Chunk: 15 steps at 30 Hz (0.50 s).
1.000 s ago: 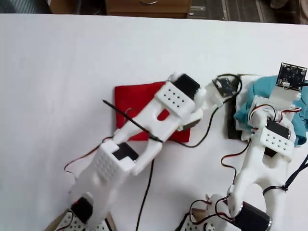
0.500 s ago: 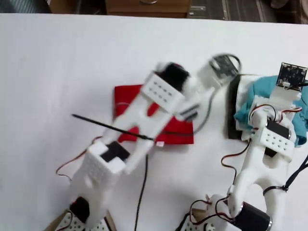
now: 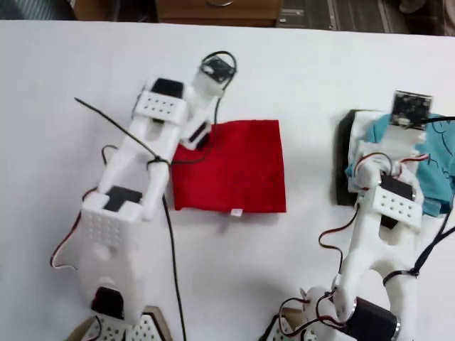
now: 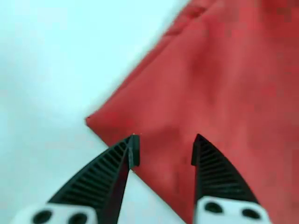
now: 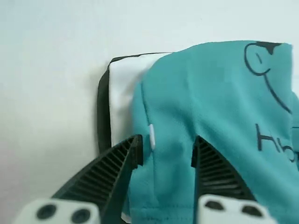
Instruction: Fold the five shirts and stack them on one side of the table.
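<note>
At centre-left of the high view, the left pincer (image 4: 163,149) is hovering with its jaws spread over the upper-left corner of the red shirt (image 3: 238,170). One jaw is sitting over the cloth and the other at its edge, a stance suited to pinching that corner. The red shirt is lying flat, apparently folded, at mid-frame on the worktop (image 3: 64,71), well apart from the other shirts. At the right edge, the teal shirt (image 5: 210,107) is resting crumpled atop a white shirt (image 5: 122,88) and a black shirt (image 5: 101,107). The right pincer (image 5: 163,149) is hanging above it with its jaws spread, gripping nothing, probably placed to straighten it.
</note>
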{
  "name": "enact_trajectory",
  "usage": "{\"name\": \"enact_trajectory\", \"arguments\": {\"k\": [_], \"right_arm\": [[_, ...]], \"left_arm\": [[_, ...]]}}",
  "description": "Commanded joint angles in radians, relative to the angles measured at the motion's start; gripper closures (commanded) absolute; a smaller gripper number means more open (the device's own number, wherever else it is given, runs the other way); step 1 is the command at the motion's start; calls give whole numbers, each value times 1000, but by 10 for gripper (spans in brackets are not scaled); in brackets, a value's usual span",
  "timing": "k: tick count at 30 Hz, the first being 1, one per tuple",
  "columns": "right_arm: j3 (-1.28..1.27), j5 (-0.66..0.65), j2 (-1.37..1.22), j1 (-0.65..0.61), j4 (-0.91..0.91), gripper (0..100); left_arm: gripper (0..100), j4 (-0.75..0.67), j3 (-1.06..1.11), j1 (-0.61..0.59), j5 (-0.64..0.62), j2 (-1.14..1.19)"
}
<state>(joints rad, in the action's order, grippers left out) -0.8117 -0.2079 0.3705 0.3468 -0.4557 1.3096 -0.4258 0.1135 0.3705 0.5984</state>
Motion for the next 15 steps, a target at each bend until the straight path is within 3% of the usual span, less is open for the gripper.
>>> {"name": "enact_trajectory", "arguments": {"k": [1,6,15], "right_arm": [[2,-3,39,-31,16,818],[2,-5,39,-33,16,818],[-21,-6,39,-114,18,818]], "left_arm": [[793,-123,27,-46,9,-68],[793,-186,19,-98,14,25],[793,-87,-214,-112,14,198]]}}
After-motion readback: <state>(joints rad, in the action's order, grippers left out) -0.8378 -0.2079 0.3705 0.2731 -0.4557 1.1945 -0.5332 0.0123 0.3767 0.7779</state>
